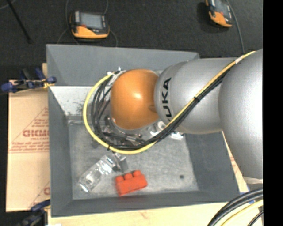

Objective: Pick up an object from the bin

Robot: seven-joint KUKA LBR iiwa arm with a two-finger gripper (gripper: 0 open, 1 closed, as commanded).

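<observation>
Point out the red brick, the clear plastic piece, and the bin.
red toy brick point(131, 183), camera view, top face.
clear plastic piece point(94, 175), camera view, middle of body.
grey metal bin point(177, 161), camera view, bare floor.

Two handheld devices on the dark surface beyond the bin.

An orange-and-black device point(89, 24) with a grey screen is seen lying flat on the dark surface point(150, 26), just past the far rim of the bin point(121, 50), towards its left corner. A second orange-and-black device point(219, 12) is seen farther off, beyond the bin's far right corner, with a thin cable point(240, 35) trailing from it towards the bin.
</observation>
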